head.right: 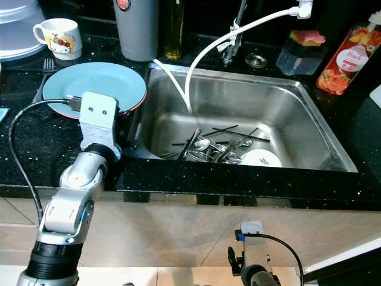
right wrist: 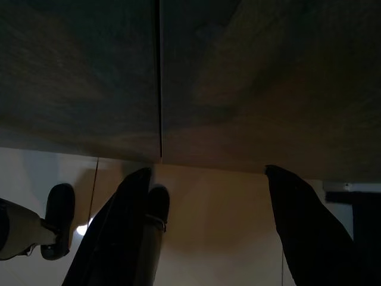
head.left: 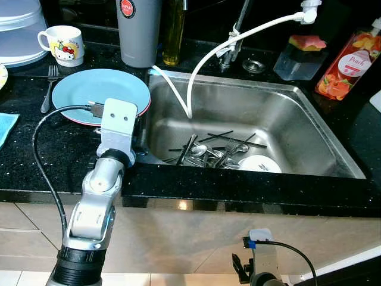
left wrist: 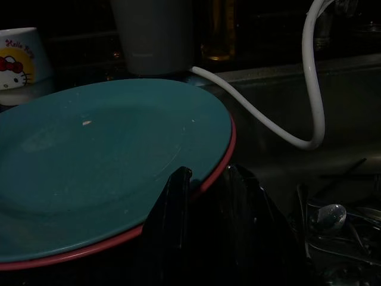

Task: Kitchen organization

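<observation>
While the left gripper [left wrist: 205,179] sits at the near rim of the round light-blue plate with a red edge [head.left: 101,92], its two black fingers narrowly parted with the rim just between their tips, the plate lies flat on the black speckled countertop [head.left: 36,155], just beside the stainless steel sink [head.left: 286,107]. To grip well, I judge the fingers should slide further over the rim before closing, then lift level so the plate clears the sink edge. Whether the lower finger is truly beneath the plate is hard to make out in the dark wrist view. The right gripper [right wrist: 208,196] hangs idle below the counter, fingers wide apart. The tangle of metal cutlery [head.left: 214,152] in the sink is too jumbled to count.
</observation>
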You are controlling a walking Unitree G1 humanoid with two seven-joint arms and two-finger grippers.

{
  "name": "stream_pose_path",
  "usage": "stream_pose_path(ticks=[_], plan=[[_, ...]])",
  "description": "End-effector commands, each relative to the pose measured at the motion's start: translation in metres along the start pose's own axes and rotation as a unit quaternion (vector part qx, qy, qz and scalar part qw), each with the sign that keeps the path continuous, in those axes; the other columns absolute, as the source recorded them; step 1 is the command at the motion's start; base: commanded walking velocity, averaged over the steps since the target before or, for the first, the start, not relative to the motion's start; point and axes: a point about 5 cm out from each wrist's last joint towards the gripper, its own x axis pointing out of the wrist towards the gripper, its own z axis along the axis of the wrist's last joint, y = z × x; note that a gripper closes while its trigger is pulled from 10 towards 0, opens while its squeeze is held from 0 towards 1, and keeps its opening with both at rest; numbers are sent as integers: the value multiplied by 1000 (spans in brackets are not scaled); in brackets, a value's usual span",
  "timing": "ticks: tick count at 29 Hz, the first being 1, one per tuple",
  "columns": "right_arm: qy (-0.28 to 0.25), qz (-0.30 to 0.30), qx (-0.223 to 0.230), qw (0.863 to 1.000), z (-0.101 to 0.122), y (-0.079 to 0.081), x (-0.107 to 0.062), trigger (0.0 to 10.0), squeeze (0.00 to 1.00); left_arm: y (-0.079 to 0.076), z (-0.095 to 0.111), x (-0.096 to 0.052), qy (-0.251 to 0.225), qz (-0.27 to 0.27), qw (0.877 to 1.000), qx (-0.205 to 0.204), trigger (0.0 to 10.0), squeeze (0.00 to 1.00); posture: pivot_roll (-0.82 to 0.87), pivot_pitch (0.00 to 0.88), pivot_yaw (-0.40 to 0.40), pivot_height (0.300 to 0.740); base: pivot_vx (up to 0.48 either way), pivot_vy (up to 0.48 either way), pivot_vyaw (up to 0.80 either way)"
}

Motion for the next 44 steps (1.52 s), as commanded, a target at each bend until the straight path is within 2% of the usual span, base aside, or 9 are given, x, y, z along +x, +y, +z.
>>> stream_pose_path(ticks=[1,12,38,44], plan=[[11,-5,4,1000,-7,-3,-1,10000,0,-5,3,0,-8,-9,1000,-8,10000,0,184,98,-123,740,0,0,0],[9,-5,3,1000,-6,-3,0,10000,0,-2,17,5,-41,-6,999,0,10000,0,186,90,-126,740,0,0,0],[3,-3,1,1000,-1,-3,-1,10000,0,-1,13,4,-34,0,999,-6,10000,0,185,89,-129,740,0,0,0],[4,-3,2,1000,-2,-2,-2,10000,0,-1,29,7,-76,-3,997,8,10000,0,182,94,-126,740,0,0,0]])
